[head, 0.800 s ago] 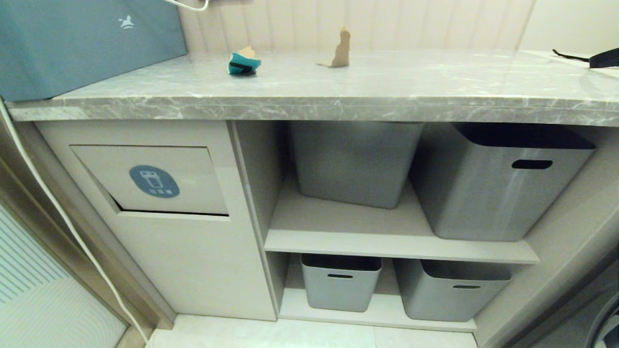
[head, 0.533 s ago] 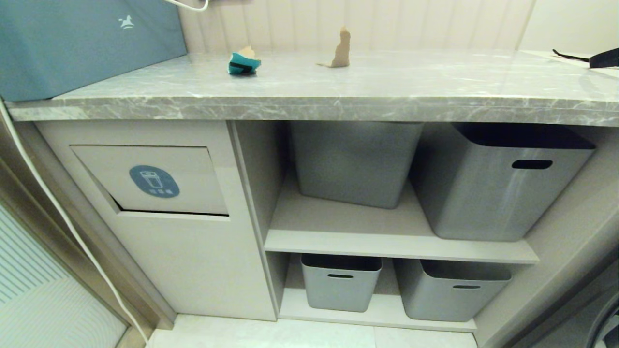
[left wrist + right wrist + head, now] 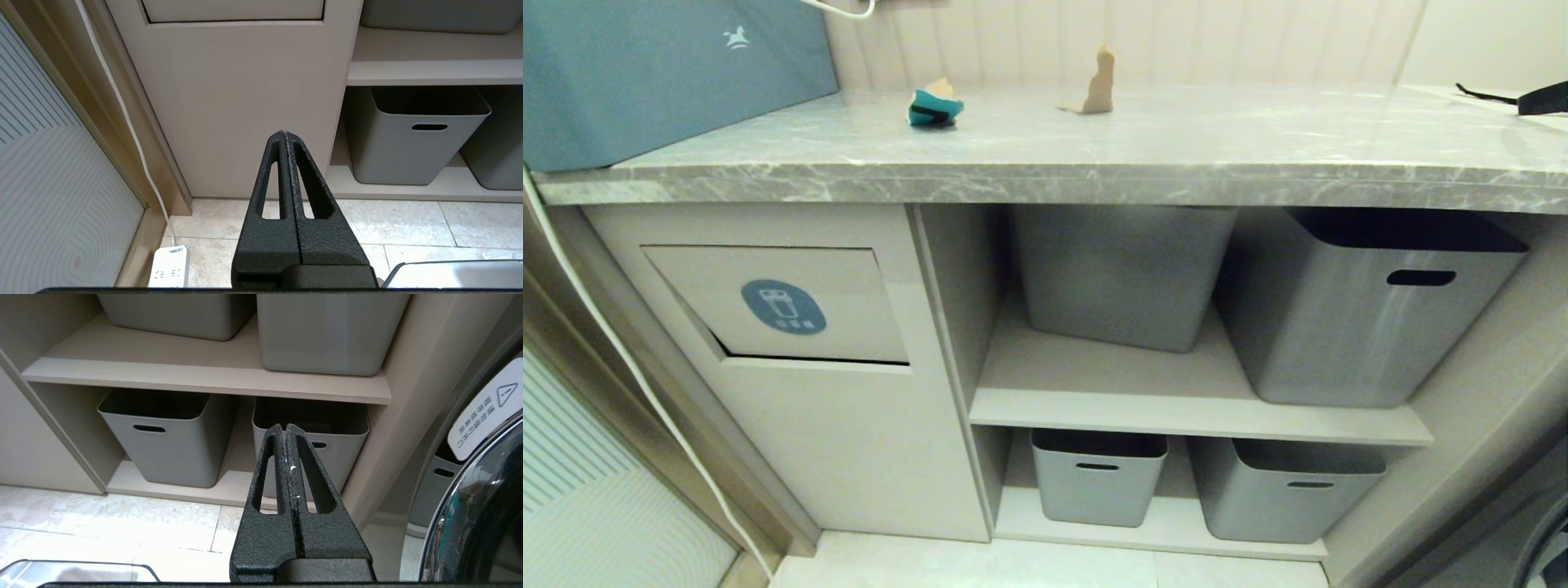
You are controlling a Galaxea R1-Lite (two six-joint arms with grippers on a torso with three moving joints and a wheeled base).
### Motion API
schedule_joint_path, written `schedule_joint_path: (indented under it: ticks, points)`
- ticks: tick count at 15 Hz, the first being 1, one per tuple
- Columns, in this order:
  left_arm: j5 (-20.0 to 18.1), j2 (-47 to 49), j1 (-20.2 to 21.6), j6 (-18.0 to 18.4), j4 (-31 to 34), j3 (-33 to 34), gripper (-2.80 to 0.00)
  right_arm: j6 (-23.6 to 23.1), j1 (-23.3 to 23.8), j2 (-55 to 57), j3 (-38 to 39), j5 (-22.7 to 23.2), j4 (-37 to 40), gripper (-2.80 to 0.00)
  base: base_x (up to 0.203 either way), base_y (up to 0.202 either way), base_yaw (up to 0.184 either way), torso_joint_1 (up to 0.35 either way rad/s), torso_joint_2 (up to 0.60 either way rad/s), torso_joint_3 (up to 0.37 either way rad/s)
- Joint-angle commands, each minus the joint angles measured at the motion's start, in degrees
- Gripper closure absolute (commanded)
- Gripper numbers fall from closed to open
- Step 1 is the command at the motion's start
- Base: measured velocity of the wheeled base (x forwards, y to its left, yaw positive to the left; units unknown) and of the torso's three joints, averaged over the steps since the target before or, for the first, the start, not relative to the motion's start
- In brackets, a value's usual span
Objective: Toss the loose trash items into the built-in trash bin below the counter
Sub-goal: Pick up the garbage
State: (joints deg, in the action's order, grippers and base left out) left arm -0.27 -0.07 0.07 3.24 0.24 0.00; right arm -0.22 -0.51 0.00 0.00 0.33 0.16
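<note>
Two loose trash items lie at the back of the grey marble counter point(image 3: 1094, 175): a teal wad point(image 3: 934, 107) with a black stripe, and a tan cardboard piece point(image 3: 1097, 84) standing upright to its right. Below the counter's left end is the trash bin point(image 3: 783, 305), a beige flap with a blue oval sticker, its flap closed. Neither arm shows in the head view. My left gripper point(image 3: 284, 134) is shut and empty, low before the cabinet front point(image 3: 229, 102). Nearly shut, my right gripper point(image 3: 286, 426) points at the lower grey boxes.
A large blue-grey box point(image 3: 662, 73) stands on the counter's left end and a black strapped bag point(image 3: 1535, 100) at its far right. Grey plastic boxes point(image 3: 1364, 310) fill the shelves. A white cable point(image 3: 629, 359) runs down to a power strip point(image 3: 168, 267). A washer door point(image 3: 478, 506) is at right.
</note>
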Motion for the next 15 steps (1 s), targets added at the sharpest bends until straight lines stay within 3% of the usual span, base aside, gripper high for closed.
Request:
schedule_joint_path:
  ticks: [1, 5, 15]
  points:
    - [0.00, -0.01, 0.01, 0.01, 0.02, 0.00, 0.00, -0.04, -0.02, -0.09, 0.00, 0.02, -0.07, 0.00, 0.000, 0.000, 0.000, 0.055, -0.18, -0.153]
    - [0.00, -0.01, 0.01, -0.08, 0.10, 0.00, 0.00, -0.04, -0.02, -0.09, 0.00, 0.02, -0.07, 0.00, 0.000, 0.000, 0.000, 0.083, -0.25, -0.266]
    - [0.00, -0.01, 0.01, -0.08, -0.05, 0.00, 0.00, -0.04, -0.02, -0.09, 0.00, -0.15, 0.02, 0.00, 0.000, 0.000, 0.000, 0.186, -0.51, -0.291]
